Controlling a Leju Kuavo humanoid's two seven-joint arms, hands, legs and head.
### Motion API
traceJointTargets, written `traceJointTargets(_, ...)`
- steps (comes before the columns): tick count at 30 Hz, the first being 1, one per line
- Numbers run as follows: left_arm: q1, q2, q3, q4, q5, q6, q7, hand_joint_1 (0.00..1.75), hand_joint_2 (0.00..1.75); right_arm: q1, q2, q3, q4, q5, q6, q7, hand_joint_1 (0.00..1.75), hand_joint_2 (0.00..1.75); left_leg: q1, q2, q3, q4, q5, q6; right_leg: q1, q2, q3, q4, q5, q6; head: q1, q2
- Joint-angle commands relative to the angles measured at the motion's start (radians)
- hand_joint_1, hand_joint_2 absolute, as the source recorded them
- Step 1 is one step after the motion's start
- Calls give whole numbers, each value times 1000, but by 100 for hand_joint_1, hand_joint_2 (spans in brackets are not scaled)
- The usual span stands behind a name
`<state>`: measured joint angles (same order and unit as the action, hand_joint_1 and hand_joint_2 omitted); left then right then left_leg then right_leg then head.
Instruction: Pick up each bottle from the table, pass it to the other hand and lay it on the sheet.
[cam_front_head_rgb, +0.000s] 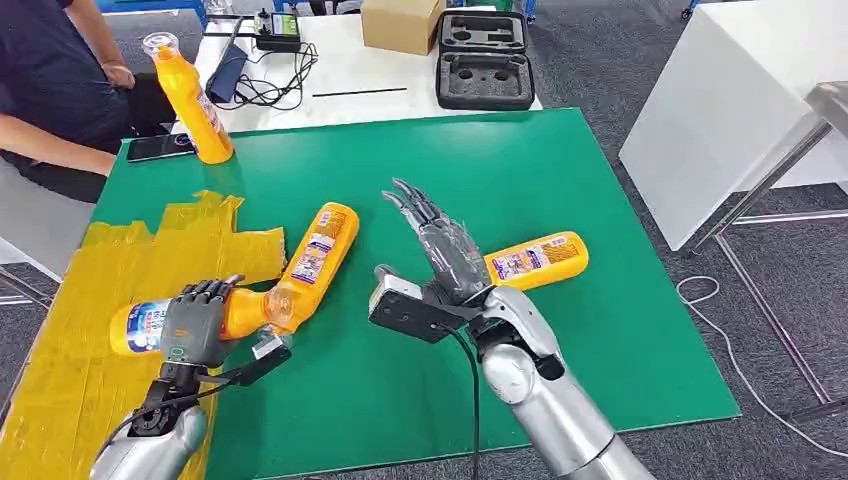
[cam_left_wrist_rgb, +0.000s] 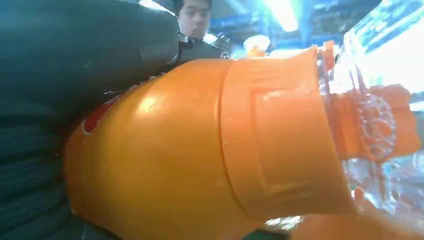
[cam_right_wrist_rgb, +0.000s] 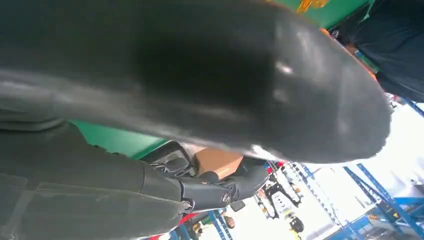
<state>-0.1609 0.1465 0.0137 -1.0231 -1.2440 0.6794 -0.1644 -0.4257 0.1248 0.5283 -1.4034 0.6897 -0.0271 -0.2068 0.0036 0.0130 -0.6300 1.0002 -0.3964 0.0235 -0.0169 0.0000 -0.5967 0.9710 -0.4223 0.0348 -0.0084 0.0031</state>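
Observation:
My left hand (cam_front_head_rgb: 195, 322) grips an orange bottle (cam_front_head_rgb: 140, 326) around its middle; the bottle lies over the yellow sheet (cam_front_head_rgb: 90, 400) at the table's near left. In the left wrist view the orange bottle (cam_left_wrist_rgb: 175, 150) is close up with its clear cap, beside my left hand (cam_left_wrist_rgb: 75, 55). A second orange bottle (cam_front_head_rgb: 322, 248) lies on the green mat (cam_front_head_rgb: 600, 180), its cap end close to the held bottle's cap. A third orange bottle (cam_front_head_rgb: 538, 259) lies just behind my right hand (cam_front_head_rgb: 440, 245), which is open above the mat with fingers stretched out. A fourth orange bottle (cam_front_head_rgb: 190, 100) stands upright at the far left corner.
A person in a dark shirt (cam_front_head_rgb: 50, 80) sits at the far left, with a phone (cam_front_head_rgb: 160, 147) by the mat's corner. Behind the mat are cables (cam_front_head_rgb: 265, 85), a cardboard box (cam_front_head_rgb: 400, 22) and a black foam case (cam_front_head_rgb: 485, 60). A white cabinet (cam_front_head_rgb: 720, 110) stands right.

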Motion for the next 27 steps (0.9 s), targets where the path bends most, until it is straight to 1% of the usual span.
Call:
traceJointTargets(1, -39, 37, 17, 135, 2, -8, 5, 175, 175, -60, 3, 34, 86, -4, 11, -6, 0, 0, 1, 1, 4, 0, -2, -1, 1, 2, 4, 0, -1, -2, 0, 0)
traceJointTargets(2, -40, 34, 20, 135, 2, -8, 8, 175, 175, -60, 2, 34, 86, -4, 11, -6, 0, 0, 1, 0, 7, 0, -3, -2, 1, 1, 6, 0, -2, -2, 0, 0)
traceJointTargets(3, -39, 32, 28, 134, -1, -9, 12, 175, 175, -60, 2, 34, 86, -5, 12, -8, 0, 0, 0, 0, 4, -1, -1, -1, 0, 0, 4, -1, -1, -1, 0, 0)
traceJointTargets(4, -37, 36, 43, 138, -2, -9, 19, 175, 175, -61, 4, 36, 89, -5, 13, -8, 0, 0, 1, 0, 6, 0, -3, -2, 1, 1, 6, 0, -2, -2, 0, 0)
traceJointTargets(5, -37, 37, 56, 143, 3, -13, 24, 175, 175, -62, 4, 38, 93, -5, 13, -9, 0, 0, 1, 0, 4, 0, -2, -1, 1, 0, 4, 0, -1, -2, 0, 0)
traceJointTargets(6, -36, 40, 65, 146, 9, -17, 24, 9, 175, -62, 4, 39, 96, -5, 14, -9, 0, 0, 0, 0, 2, -1, -1, -1, 0, 1, 2, 0, 0, -1, 0, 0)
traceJointTargets(7, -38, 41, 81, 154, 13, -30, 29, 0, 175, -63, 2, 42, 104, -7, 14, -12, 0, 0, 1, 1, 5, 0, -2, -1, 1, 1, 5, 0, -1, -2, 0, 0)
traceJointTargets(8, -37, 38, 94, 153, 28, -47, 24, 0, 0, -62, -2, 44, 109, -11, 12, -17, 0, 0, 1, 1, 4, 0, -1, -1, 1, 1, 3, -1, -1, -2, 0, 0)
traceJointTargets(11, -36, 36, 109, 147, 46, -48, 7, 0, 0, -61, -13, 50, 115, -17, 5, -25, 0, 0, 1, 0, 6, 0, -2, -2, 1, 1, 6, -1, -2, -3, 0, 0)
traceJointTargets(13, -36, 36, 109, 147, 46, -48, 7, 0, 0, -61, -13, 50, 115, -17, 5, -25, 0, 0, 1, -1, 3, -1, -1, -1, 0, 0, 3, -1, -1, -1, 0, 0)
traceJointTargets(14, -36, 36, 109, 147, 46, -48, 7, 0, 0, -61, -13, 50, 115, -17, 5, -25, 0, 0, 1, -1, 5, 0, -2, -1, 1, 0, 5, -1, -2, -2, 0, 0)
traceJointTargets(17, -36, 36, 109, 147, 46, -48, 7, 0, 0, -61, -13, 50, 115, -17, 5, -25, 0, 0, 0, -1, 2, -1, -1, -1, 0, 0, 2, -1, -1, -1, 0, 0)
traceJointTargets(18, -36, 36, 109, 147, 46, -48, 7, 0, 0, -61, -13, 50, 115, -17, 5, -25, 0, 0, 1, -1, 5, 0, -2, -1, 1, 0, 5, -1, -2, -2, 0, 0)
traceJointTargets(21, -36, 36, 109, 147, 46, -48, 7, 0, 0, -61, -13, 50, 115, -17, 5, -25, 0, 0, 0, -1, 2, -1, -1, -1, 0, 0, 2, -1, -1, -1, 0, 0)
traceJointTargets(23, -36, 36, 109, 147, 46, -48, 7, 0, 0, -61, -13, 50, 115, -17, 5, -25, 0, 0, 1, -1, 4, 0, -2, -1, 1, 0, 4, -1, -1, -2, 0, 0)
traceJointTargets(25, -40, 30, 108, 138, 53, -54, -13, 0, 0, -65, -26, 61, 113, -25, -1, -24, 0, 0, 1, -1, 2, -1, -1, -1, 0, 0, 2, -1, -1, -1, 0, 0)
traceJointTargets(27, -57, 22, 101, 144, 55, -52, -28, 0, 0, -58, -30, 60, 114, -29, -8, -19, 0, 0, 1, -2, 5, 0, -2, -1, 1, -1, 6, -1, -2, -2, 0, 0)
